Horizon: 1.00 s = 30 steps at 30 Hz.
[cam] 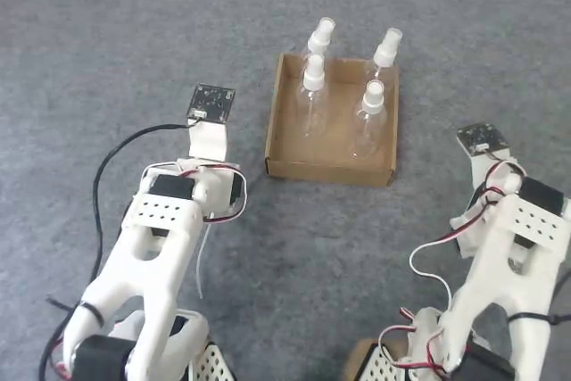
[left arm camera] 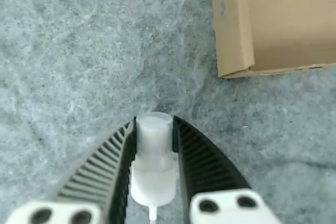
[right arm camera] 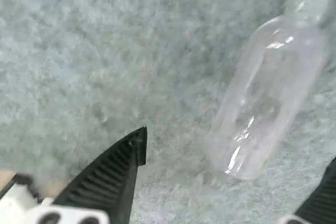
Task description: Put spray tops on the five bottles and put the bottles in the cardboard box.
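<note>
Meanwhile, the left gripper [left arm camera: 153,125] clamps a spray top [left arm camera: 152,171] above grey carpet [left arm camera: 79,51] near the box [cam: 328,169], where four capped bottles [cam: 369,113] stand. The right gripper [right arm camera: 236,150] is spread wide over a fifth bottle [right arm camera: 262,93] lying on the carpet.

Box [cam: 330,169] sat mid-table [cam: 107,60], ahead of my two arms and between them. Four bottles [cam: 372,118] stood upright in it, two in the rear row and two in front, with spray tops [cam: 313,73] on all four. My left claw [left arm camera: 153,124] was left of the box, near its front-left corner, with a loose spray top [left arm camera: 153,156] gripped between the jaws. My right claw [right arm camera: 236,150] was right of the box, over a fifth bottle [right arm camera: 262,93] that lay on its side on the table between the spread jaws, touching neither.
</note>
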Tool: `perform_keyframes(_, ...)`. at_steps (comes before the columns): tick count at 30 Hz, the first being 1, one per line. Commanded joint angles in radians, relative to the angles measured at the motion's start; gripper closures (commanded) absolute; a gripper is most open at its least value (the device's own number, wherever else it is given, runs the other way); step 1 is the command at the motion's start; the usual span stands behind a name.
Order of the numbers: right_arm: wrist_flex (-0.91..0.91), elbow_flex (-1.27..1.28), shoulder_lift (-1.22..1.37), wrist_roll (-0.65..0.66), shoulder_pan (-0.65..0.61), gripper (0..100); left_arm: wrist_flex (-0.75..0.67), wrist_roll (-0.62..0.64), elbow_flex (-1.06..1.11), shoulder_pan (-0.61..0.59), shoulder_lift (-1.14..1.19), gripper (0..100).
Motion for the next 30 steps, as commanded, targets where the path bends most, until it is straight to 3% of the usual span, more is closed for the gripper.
perform_keyframes(1, 0.044, -0.018, -0.042, 0.043, -0.001, 56.1, -0.026, 0.009, -0.004, 0.005, -0.049, 97)
perform_keyframes(17, 0.051, -0.109, -0.031, 0.057, 0.102, 56.2, -0.018, -0.002, -0.002, -0.005, -0.04, 97)
perform_keyframes(22, 0.051, -0.107, -0.031, 0.057, 0.097, 56.2, 0.087, -0.028, -0.07, -0.043, -0.035, 97)
perform_keyframes(30, 0.039, -0.107, -0.033, 0.058, 0.093, 56.1, 0.123, -0.086, -0.191, -0.04, 0.216, 97)
